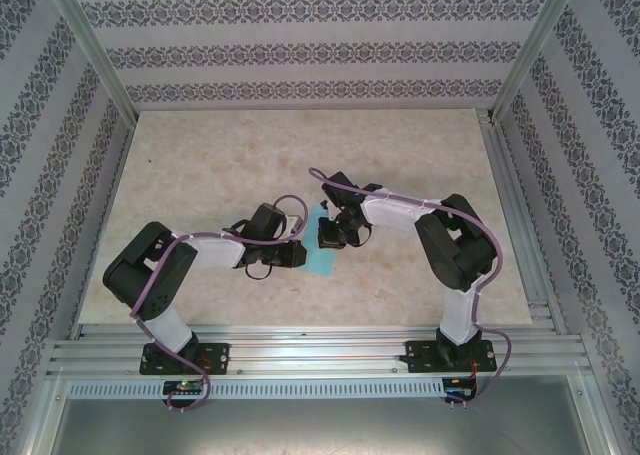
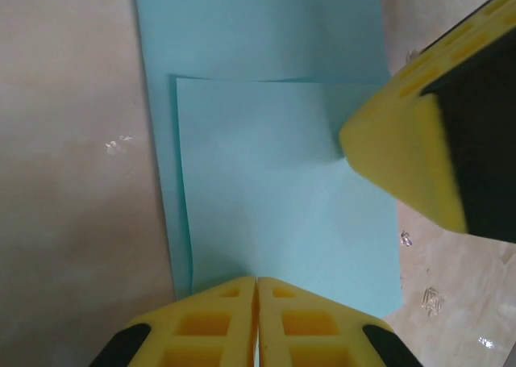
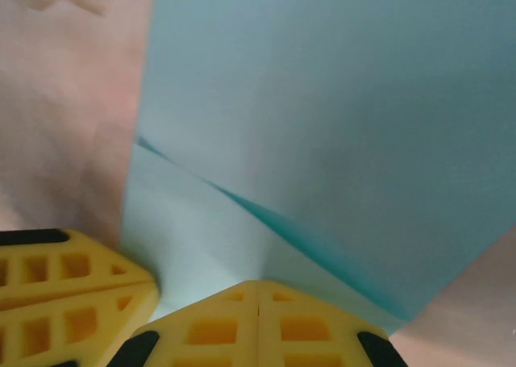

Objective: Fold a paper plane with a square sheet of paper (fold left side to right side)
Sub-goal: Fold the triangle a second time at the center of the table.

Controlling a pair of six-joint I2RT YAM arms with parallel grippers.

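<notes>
The square sheet of paper is light blue and lies at the middle of the table, between the two wrists. In the left wrist view a flap of the paper lies folded over the lower layer, leaving a strip bare on the left. My left gripper is shut, its tips down on the flap's near edge. My right gripper is shut too, tips against the paper beside a raised crease. Both grippers meet over the sheet. The right gripper's yellow fingers press the flap's right side.
The beige marbled table stretches wide behind and beside the arms. Patterned walls and metal posts close it in on three sides. An aluminium rail runs along the near edge, carrying both arm bases.
</notes>
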